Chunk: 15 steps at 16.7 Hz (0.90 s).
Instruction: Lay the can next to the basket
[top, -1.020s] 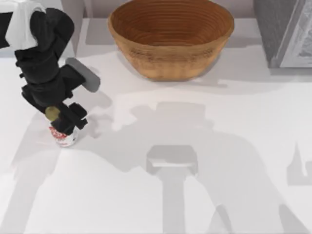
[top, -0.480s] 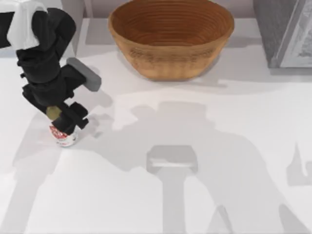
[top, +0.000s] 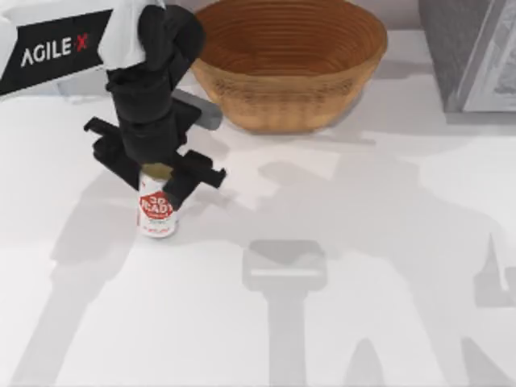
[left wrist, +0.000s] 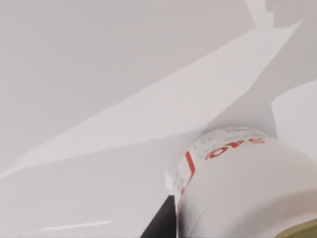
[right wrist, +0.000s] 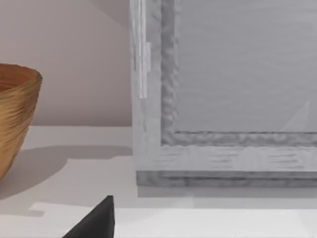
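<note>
L gripper (top: 165, 179) is clamped on the can (top: 157, 214) from above — can upright, logo facing the top view, hanging low over the white table (top: 387, 242) at its left side, near the wicker basket (top: 282, 60) but apart from it. Gray framed box (top: 472, 52) sits far right. R gripper — can't tell its state.

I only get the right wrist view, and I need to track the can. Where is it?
Observer: The can is at the top view's left, clamped near its gold top by the left gripper.
Operator: Is it touching the basket?
Observer: No. The basket stands apart from it, farther back and to the right.
Operator: Upright or lying down?
Observer: Roughly upright, with its red logo showing in the top view.
</note>
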{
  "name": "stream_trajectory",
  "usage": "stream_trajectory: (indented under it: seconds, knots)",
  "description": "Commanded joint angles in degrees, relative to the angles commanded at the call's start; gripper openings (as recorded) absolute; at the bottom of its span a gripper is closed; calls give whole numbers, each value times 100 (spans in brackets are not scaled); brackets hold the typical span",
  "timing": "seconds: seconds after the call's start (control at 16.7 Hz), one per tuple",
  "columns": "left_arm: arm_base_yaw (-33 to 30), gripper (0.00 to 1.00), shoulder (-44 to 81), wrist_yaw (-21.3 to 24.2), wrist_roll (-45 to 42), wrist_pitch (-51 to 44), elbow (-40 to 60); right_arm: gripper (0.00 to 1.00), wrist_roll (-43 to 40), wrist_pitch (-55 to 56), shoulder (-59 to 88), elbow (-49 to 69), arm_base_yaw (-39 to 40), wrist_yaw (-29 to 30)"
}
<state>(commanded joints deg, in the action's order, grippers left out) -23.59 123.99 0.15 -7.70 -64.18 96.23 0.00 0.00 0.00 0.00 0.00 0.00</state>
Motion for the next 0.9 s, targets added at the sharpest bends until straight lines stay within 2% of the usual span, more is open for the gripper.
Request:
stream_trajectory:
  seconds: [0.3, 0.48, 0.66, 0.9]
  knots:
    - [-799, 0, 563, 9, 2612, -538, 1027, 100, 0, 0, 0, 0, 0, 0]
    - [-1193, 0, 788, 7, 3726, -749, 1549, 100, 0, 0, 0, 0, 0, 0]
    - [-1417, 0, 891, 3, 4315, -823, 1876, 100, 0, 0, 0, 0, 0, 0]
    - [-1453, 0, 905, 3, 4405, -830, 1932, 100, 0, 0, 0, 0, 0, 0]
